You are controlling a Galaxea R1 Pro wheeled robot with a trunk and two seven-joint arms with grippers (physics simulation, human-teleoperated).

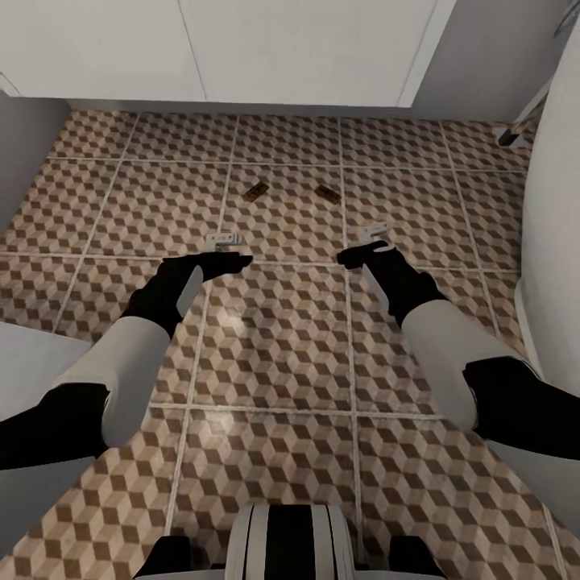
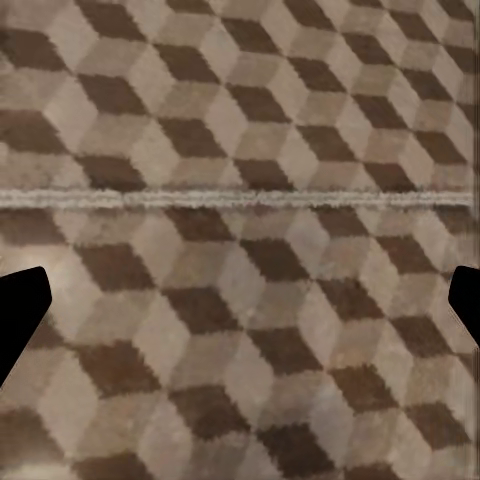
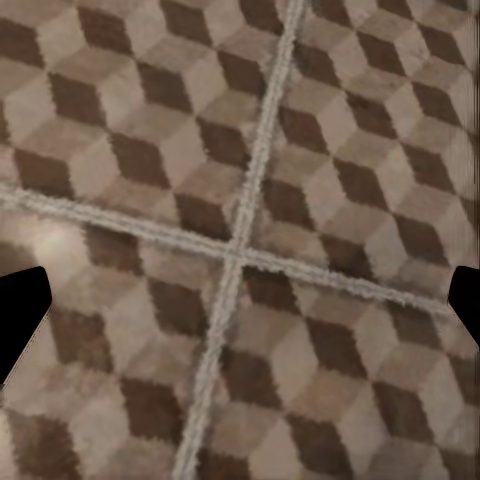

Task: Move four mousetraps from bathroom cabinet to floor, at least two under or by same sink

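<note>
**Four traps seem to be down on the tiles; the sink condition cannot be checked**

In the head view four small flat pieces lie on the bathroom floor (image 1: pixel 282 338); two dark-brown mousetraps sit farther off, one to the left (image 1: pixel 256 191) and one to the right (image 1: pixel 327 193), each lying on its tile near the other; two paler pieces lie nearer, one just beyond the left end effector (image 1: pixel 234 259) at (image 1: pixel 224 238), one just beyond the right end effector (image 1: pixel 358 256) at (image 1: pixel 374 232); these look like traps seen from a lighter side, though they are too small to be sure.

Both arms reach forward and low over the tiles; in the left wrist view the fingertips (image 2: pixel 22 305) stand at the two edges of the picture with bare patterned tile and a grout line between them, so that end effector is spread apart and empty; the right wrist view gives the same reading, its fingertips (image 3: pixel 20 310) wide apart over a crossing of grout lines.

Judged from this, the carrying looks finished: all four pieces rest on the same tiled surface; what is left is to confirm that two lie under or beside the sink; a white panel (image 1: pixel 242 48) runs along the far wall and a white rounded form (image 1: pixel 556 201) rises at the right, but I cannot tell whether either belongs to the sink.
</note>
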